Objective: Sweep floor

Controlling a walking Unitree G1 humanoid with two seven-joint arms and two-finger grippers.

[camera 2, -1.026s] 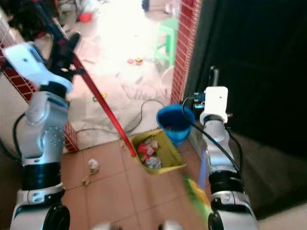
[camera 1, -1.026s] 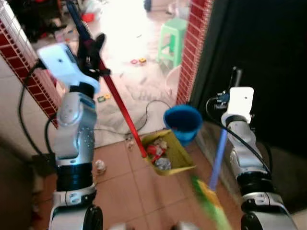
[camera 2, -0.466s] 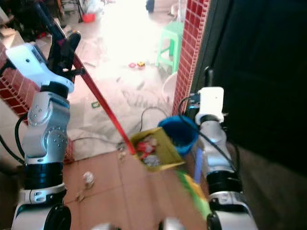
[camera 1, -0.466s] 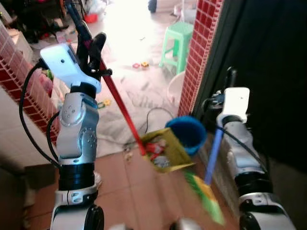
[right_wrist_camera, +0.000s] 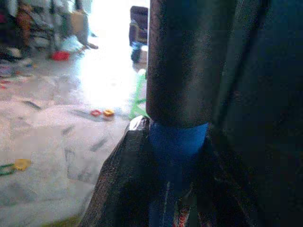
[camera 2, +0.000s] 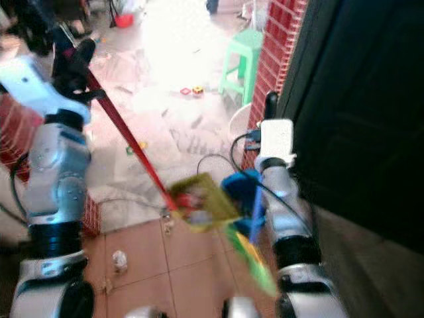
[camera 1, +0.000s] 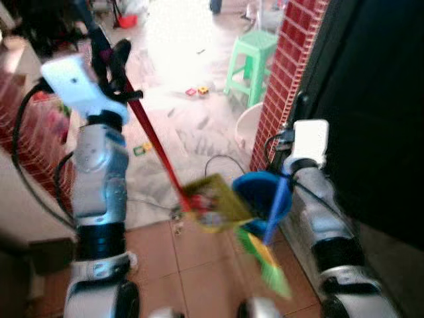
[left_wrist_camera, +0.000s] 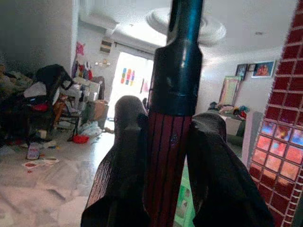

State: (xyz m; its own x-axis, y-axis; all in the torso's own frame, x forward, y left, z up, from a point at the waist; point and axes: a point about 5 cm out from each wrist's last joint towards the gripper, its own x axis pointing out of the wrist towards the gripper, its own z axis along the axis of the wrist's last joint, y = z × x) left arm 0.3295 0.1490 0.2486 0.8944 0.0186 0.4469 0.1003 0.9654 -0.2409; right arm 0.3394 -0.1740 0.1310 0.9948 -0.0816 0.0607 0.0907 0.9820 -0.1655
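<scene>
From the head camera I've got the left gripper [camera 1: 114, 63] up high, jaws clamped on the red dustpan handle [camera 1: 154, 142]; the loaded yellow dustpan [camera 1: 213, 202] hangs well below them, just beside the blue bucket [camera 1: 262, 193]. Right gripper [camera 2: 268, 109] holds the blue broom handle [camera 1: 276, 207], green bristles [camera 1: 265, 262] trailing beneath. Left wrist: fingers [left_wrist_camera: 125, 156] pinch the red shaft. Right wrist: jaws tight on blue. I judge we're at the emptying step; next, tip the pan over the bucket.

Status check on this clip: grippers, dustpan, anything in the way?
Left gripper shut on red dustpan handle. Right gripper shut on blue broom handle. Dustpan loaded, beside blue bucket.
</scene>
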